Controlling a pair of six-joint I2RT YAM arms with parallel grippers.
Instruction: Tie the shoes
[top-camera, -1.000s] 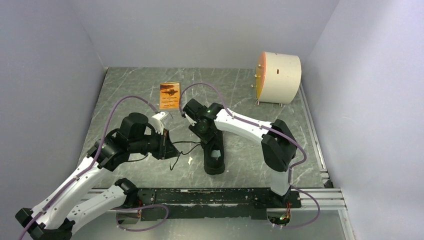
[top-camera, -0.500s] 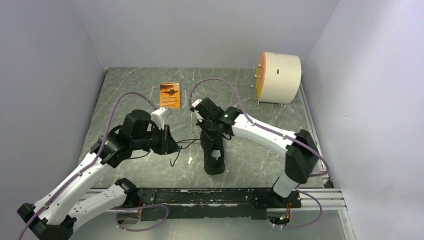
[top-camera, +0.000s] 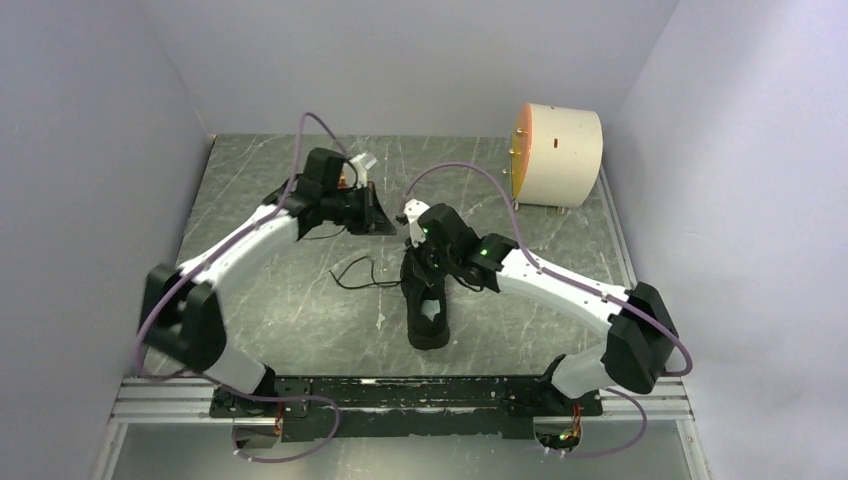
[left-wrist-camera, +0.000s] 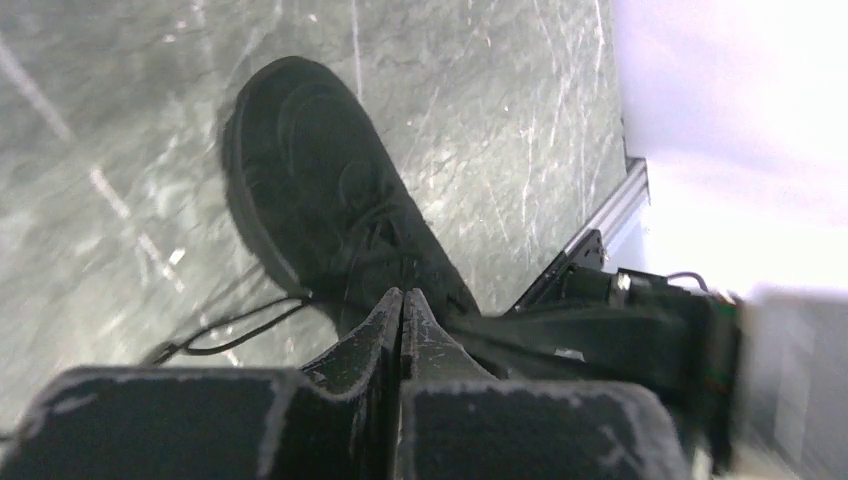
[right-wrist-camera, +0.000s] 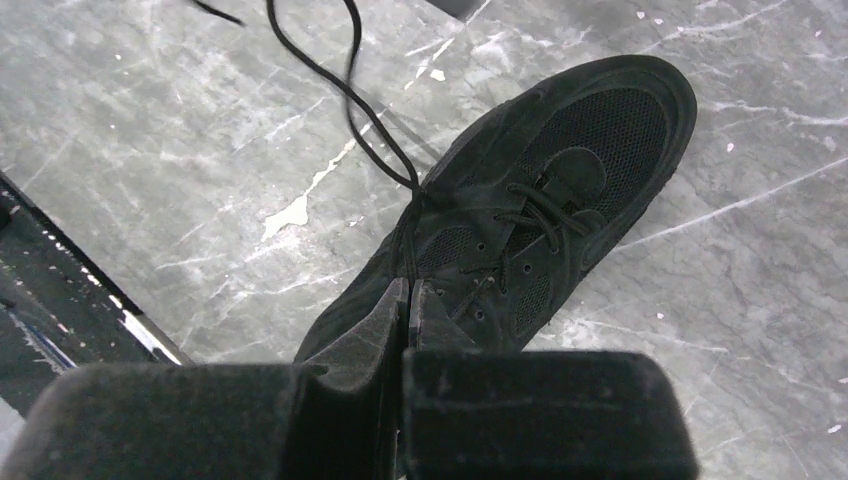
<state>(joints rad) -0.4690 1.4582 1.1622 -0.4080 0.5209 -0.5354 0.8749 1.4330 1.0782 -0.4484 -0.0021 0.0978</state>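
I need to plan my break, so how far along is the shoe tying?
Done: nothing that shows; no bow on the shoe, and a lace lies loose on the table. In hand: the left gripper and right gripper are both shut near the shoe; a pinched lace can't be confirmed. Left: the whole knot.

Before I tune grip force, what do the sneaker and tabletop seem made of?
Sneaker: black mesh-like textile upper, matte; open weave shows on the toe. Tabletop: grey marble or marble-look laminate, white veins, slight sheen; cannot tell which.
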